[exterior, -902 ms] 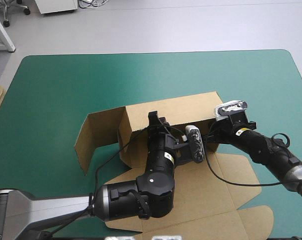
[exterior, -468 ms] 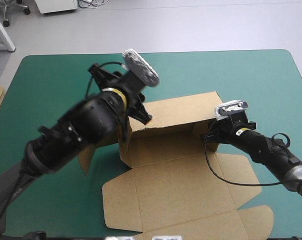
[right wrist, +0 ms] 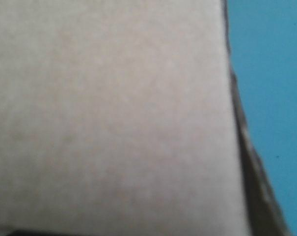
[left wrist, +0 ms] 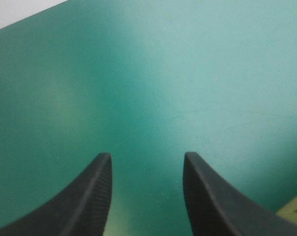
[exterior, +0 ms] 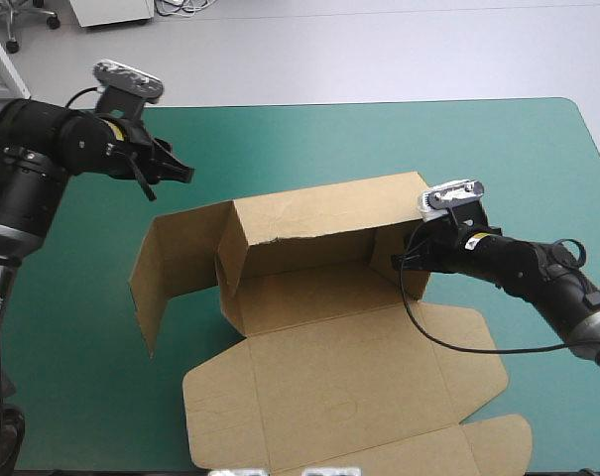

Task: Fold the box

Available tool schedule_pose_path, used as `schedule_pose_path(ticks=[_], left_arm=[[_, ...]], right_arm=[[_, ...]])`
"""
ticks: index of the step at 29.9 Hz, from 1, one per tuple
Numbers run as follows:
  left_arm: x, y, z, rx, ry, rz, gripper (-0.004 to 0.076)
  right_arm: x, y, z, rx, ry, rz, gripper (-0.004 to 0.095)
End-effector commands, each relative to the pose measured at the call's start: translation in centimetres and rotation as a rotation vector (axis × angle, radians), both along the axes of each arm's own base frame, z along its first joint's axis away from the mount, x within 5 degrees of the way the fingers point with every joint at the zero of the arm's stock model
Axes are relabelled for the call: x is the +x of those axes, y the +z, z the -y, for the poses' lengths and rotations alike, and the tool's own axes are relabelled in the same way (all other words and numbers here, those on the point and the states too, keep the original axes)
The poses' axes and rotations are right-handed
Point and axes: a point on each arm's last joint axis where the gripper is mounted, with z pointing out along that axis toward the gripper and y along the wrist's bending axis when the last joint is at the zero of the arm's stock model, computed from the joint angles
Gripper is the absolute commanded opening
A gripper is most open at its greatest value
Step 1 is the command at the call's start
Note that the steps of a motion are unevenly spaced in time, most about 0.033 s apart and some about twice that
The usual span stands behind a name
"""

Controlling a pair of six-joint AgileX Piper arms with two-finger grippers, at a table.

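Teal-green table cover (exterior: pixel 399 139) carries the cut brown cardboard box (exterior: pixel 329 367) near its middle. The box's rear and right end walls are raised, a left panel stands outward, and the lid sheet lies flat on the near side. The right gripper (exterior: pixel 407 260) sits at the box's right end wall, closed on the cardboard. The left gripper (exterior: pixel 178 171) hangs beyond the box's far-left corner, partly open and holding nothing.

From my seat the box (exterior: pixel 319 297) is plain brown board all over, sitting on the teal-green cover (exterior: pixel 458 149). My left gripper (left wrist: pixel 146 157) has black fingers (left wrist: pixel 87 201) with fine ribbing, and the black left arm (exterior: pixel 42 164) wears a yellow band (exterior: pixel 108 129).
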Motion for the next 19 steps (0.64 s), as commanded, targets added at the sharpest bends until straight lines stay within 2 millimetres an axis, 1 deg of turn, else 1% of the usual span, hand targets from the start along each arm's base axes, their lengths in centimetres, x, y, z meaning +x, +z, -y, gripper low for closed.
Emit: schedule_pose_path(ticks=[1, 3, 5, 8, 11, 16, 19], left_arm=[[-0.4, 1.9, -3.1, -0.050, 0.081, 0.092, 0.0328], [-0.3, 1.8, -5.0, -0.043, 0.147, 0.077, 0.0326], [-0.3, 1.4, -6.4, -0.040, 0.196, 0.053, 0.0326], [0.0, 0.2, -7.5, -0.041, 0.231, 0.018, 0.0323], [0.6, -2.1, -7.8, -0.048, 0.242, -0.033, 0.0309], [1.3, -7.7, -8.1, -0.034, 0.237, -0.130, 0.0288], [1.5, -9.7, -8.0, -0.033, 0.228, -0.150, 0.0288]], right_arm=[[0.2, 4.3, 0.3, 0.015, -0.050, 0.063, -0.0018], [0.4, 5.4, 0.7, -0.027, -0.070, 0.053, -0.0018], [0.5, 6.6, 0.9, -0.057, -0.089, 0.022, -0.0018], [1.2, 8.0, 0.7, -0.083, -0.079, -0.028, -0.0018], [2.2, 8.6, 0.2, -0.106, -0.064, -0.102, -0.0018], [4.6, 7.8, -0.6, -0.168, -0.044, -0.302, -0.0019], [6.2, 7.3, -1.1, -0.173, -0.050, -0.376, -0.0019]])
